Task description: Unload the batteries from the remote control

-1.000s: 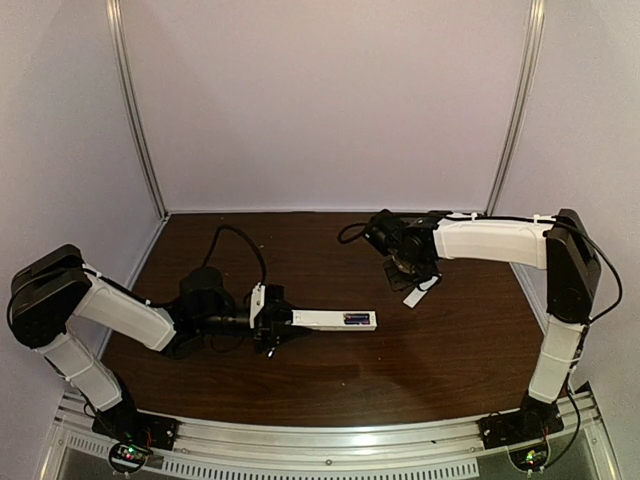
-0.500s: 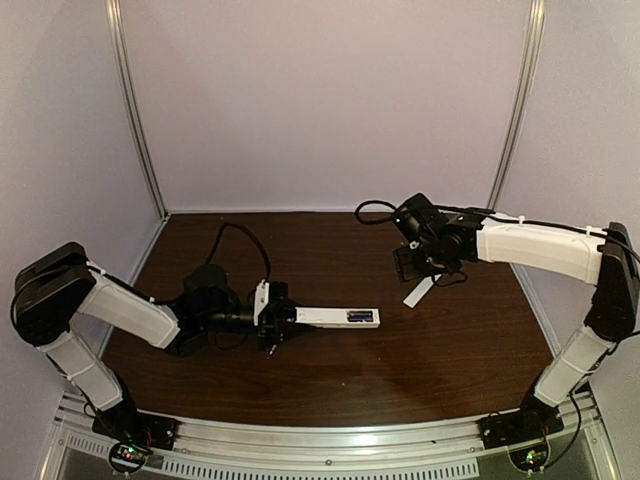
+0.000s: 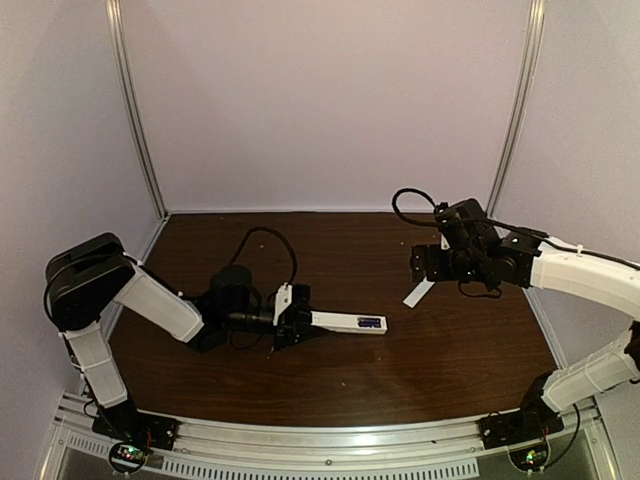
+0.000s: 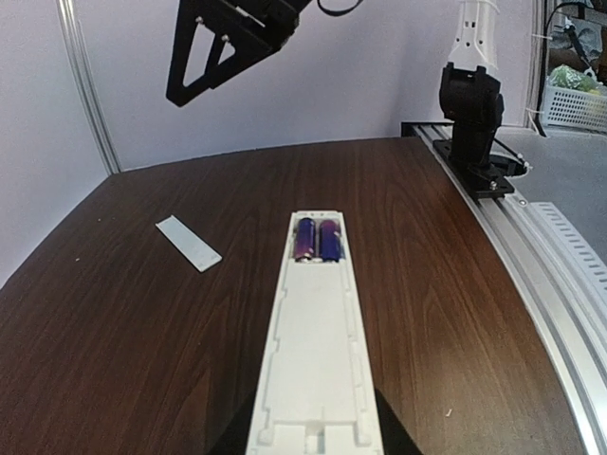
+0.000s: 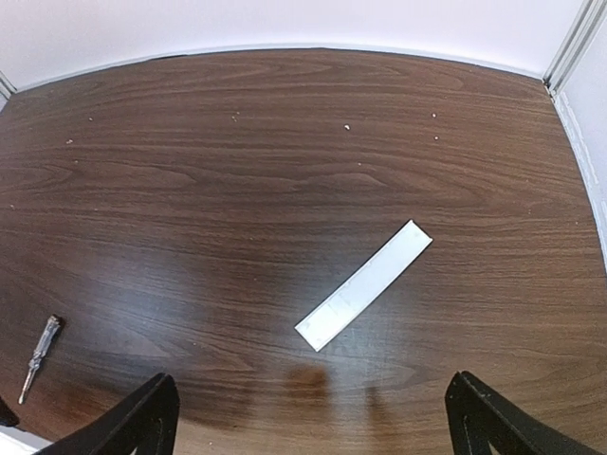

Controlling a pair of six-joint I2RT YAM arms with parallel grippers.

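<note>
DESK: What frames the scene?

PHOTOGRAPHER: A dark wood table (image 3: 340,385), closed in by pale walls (image 3: 330,100) at the back and both sides, with a metal rail (image 3: 330,438) along the near edge. The remote control (image 3: 345,323) lies near the middle, its length running left to right. Bare wood stretches from it to the back wall, and a narrower band runs from it to the rail.

DESK: And the arms?

PHOTOGRAPHER: The left arm (image 3: 160,305) reaches in low from the remote's left. The left gripper (image 3: 298,322) is pinched on the remote's left end. The right arm (image 3: 585,275) hangs in the air to the remote's right and farther back. The right gripper (image 3: 424,265), its fingers (image 5: 142,417) spread wide, holds nothing.

DESK: Smaller items?

PHOTOGRAPHER: A thin white strip (image 3: 418,293) lies flat beyond the remote's right end, apart from it, below the right gripper and not touching it. Two purple batteries (image 4: 317,239) sit side by side in the open recess at the remote's right end. A small screwdriver (image 5: 38,355) shows only in the right wrist view; its place relative to the remote cannot be told.

DESK: What changed in the last second?

PHOTOGRAPHER: The right arm has swung rightward, away from the remote, and its jaws have opened out. The left arm has carried the remote slightly to the right. The strip has stayed put.
</note>
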